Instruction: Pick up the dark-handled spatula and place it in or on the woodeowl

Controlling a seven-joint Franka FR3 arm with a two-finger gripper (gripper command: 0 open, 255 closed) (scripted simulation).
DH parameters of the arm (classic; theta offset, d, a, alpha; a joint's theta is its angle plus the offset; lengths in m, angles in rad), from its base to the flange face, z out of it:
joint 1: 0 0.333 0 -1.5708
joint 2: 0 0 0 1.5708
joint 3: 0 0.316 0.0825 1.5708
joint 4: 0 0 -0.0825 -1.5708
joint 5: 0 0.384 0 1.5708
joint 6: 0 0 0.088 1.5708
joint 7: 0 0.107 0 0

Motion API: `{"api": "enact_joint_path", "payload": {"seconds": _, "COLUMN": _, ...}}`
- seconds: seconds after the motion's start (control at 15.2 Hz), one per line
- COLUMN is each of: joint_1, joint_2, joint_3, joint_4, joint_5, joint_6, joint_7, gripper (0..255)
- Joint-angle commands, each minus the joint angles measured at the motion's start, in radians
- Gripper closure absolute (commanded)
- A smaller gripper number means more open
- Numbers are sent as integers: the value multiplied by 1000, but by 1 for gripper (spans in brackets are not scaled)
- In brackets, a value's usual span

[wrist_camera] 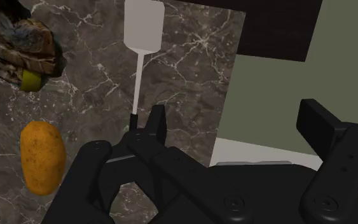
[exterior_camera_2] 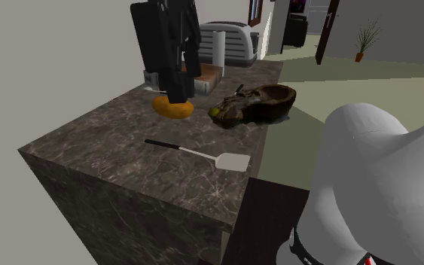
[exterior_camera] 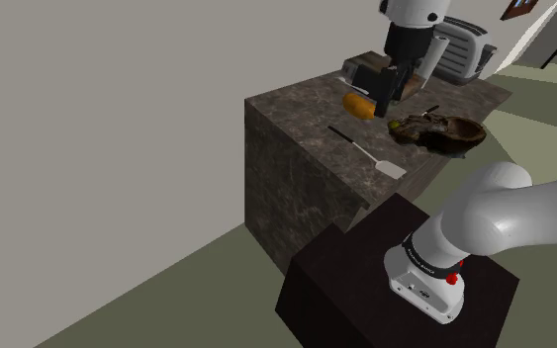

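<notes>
Shoulder view: dark stand [exterior_camera: 345, 287] lower right, white arm [exterior_camera: 523, 213] bent over it, reaching up-left across marbled counter [exterior_camera: 296, 168]. Spatula [exterior_camera: 370, 153] flat near counter's front edge, pale blade toward stand. Gripper [exterior_camera: 383, 99] hangs point-down over orange lump [exterior_camera: 358, 105]. Wrist view: fingers [wrist_camera: 157, 124] spread wide, clasping nothing, dark handle tip beside one. Beyond: brown bowl [exterior_camera: 469, 129], then toaster [exterior_camera: 461, 49].

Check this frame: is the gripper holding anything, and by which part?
Nothing is held. The gripper hangs above the counter, jaws apart and empty; the spatula lies flat on it.
</notes>
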Motion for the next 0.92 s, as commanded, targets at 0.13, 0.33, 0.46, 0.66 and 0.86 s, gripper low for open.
{"api": "enact_joint_path", "payload": {"seconds": 0.13, "joint_1": -17, "joint_2": -17, "joint_3": -22, "joint_4": -69, "joint_5": -13, "joint_6": 77, "joint_7": -4, "gripper": 0}}
{"api": "enact_joint_path", "payload": {"seconds": 0.33, "joint_1": -44, "joint_2": -31, "joint_3": -56, "joint_4": -166, "joint_5": -32, "joint_6": 195, "joint_7": -11, "gripper": 0}}
{"api": "enact_joint_path", "payload": {"seconds": 0.46, "joint_1": -64, "joint_2": -32, "joint_3": -80, "joint_4": -224, "joint_5": -46, "joint_6": 278, "joint_7": -15, "gripper": 0}}
{"api": "enact_joint_path", "payload": {"seconds": 0.66, "joint_1": -95, "joint_2": -17, "joint_3": -119, "joint_4": -303, "joint_5": -66, "joint_6": 408, "joint_7": -23, "gripper": 0}}
{"api": "enact_joint_path", "payload": {"seconds": 0.86, "joint_1": -128, "joint_2": 17, "joint_3": -159, "joint_4": -370, "joint_5": -86, "joint_6": 546, "joint_7": -32, "gripper": 0}}
